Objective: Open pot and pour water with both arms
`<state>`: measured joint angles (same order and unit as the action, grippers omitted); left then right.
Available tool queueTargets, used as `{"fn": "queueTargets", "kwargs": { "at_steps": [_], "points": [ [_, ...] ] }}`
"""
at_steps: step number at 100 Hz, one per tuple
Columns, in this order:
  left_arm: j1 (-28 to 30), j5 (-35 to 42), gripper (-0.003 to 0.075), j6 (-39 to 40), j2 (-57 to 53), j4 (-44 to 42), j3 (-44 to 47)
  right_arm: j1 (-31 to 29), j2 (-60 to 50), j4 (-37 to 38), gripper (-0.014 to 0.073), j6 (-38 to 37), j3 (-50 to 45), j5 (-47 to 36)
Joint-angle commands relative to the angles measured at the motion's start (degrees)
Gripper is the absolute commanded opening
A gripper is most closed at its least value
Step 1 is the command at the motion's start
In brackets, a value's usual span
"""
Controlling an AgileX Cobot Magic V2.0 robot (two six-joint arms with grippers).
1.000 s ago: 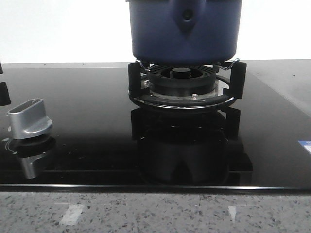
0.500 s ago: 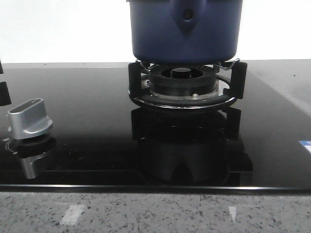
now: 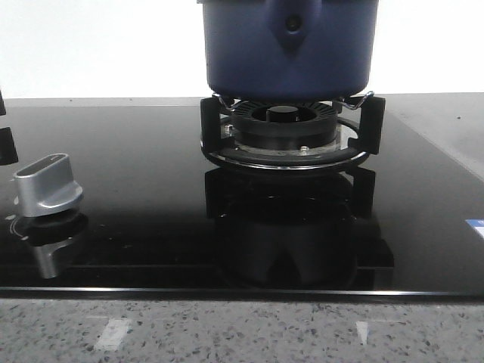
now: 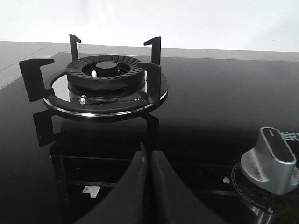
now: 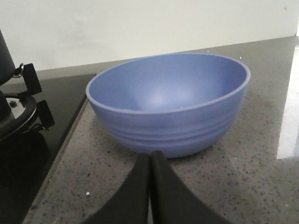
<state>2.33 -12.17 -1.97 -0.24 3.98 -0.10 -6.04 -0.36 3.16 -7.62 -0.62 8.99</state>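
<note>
Dark blue round pot (image 3: 287, 45) sits square on the black four-prong burner stand (image 3: 286, 128) at the back of the glossy black glass hob (image 3: 136, 151). Its body reads upright. A moulded lug with a dark hole faces the camera, probably a handle root. The pot's top is cropped out of the front view, so I can't tell if the lid is on or off. Left gripper (image 4: 148, 151) has its fingers pressed together with nothing between them, and it looks over a second, bare burner stand (image 4: 105, 77) with the silver control knob (image 4: 271, 158) just beside. Right gripper (image 5: 149, 161) also has its fingers pressed together and empty. It sits low over the speckled grey stone worktop (image 5: 224, 186), right in front of the wide pale blue bowl (image 5: 168, 107). The bowl stands on the worktop just off the hob edge, well apart from the pot. Its inside looks dry, but clear water on blue would be hard to spot from this angle. The scene fits either the pot waiting to be opened or the pot set back down after a pour. Judgement for any lid or pot grasp: spread the fingers before closing in, come at the lid knob from straight above, lift it vertically off the rim and keep the pot level on the prongs. For a pour, carry the pot low across to the bowl and tip it slowly over the middle of the bowl.
</note>
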Motion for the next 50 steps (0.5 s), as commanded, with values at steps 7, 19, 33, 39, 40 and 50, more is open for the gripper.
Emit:
{"fn": "queueTargets", "kwargs": {
  "at_steps": [7,19,33,39,40,50],
  "points": [
    [0.1,4.3,-0.0020,0.5,-1.5,0.2,2.0,-0.1,-1.4,0.9,-0.0048,0.0,-1.4,-3.4],
    [0.1,4.3,-0.0020,0.5,-1.5,0.2,2.0,-0.1,-1.4,0.9,-0.0048,0.0,-1.4,-3.4],
    [0.1,4.3,-0.0020,0.5,-1.5,0.2,2.0,-0.1,-1.4,0.9,-0.0048,0.0,-1.4,-3.4],
    [0.1,4.3,-0.0020,0.5,-1.5,0.2,2.0,-0.1,-1.4,0.9,-0.0048,0.0,-1.4,-3.4],
    [0.1,4.3,-0.0020,0.5,-1.5,0.2,2.0,-0.1,-1.4,0.9,-0.0048,0.0,-1.4,-3.4],
    [0.1,4.3,-0.0020,0.5,-1.5,0.2,2.0,-0.1,-1.4,0.9,-0.0048,0.0,-1.4,-3.4]
  ]
}}
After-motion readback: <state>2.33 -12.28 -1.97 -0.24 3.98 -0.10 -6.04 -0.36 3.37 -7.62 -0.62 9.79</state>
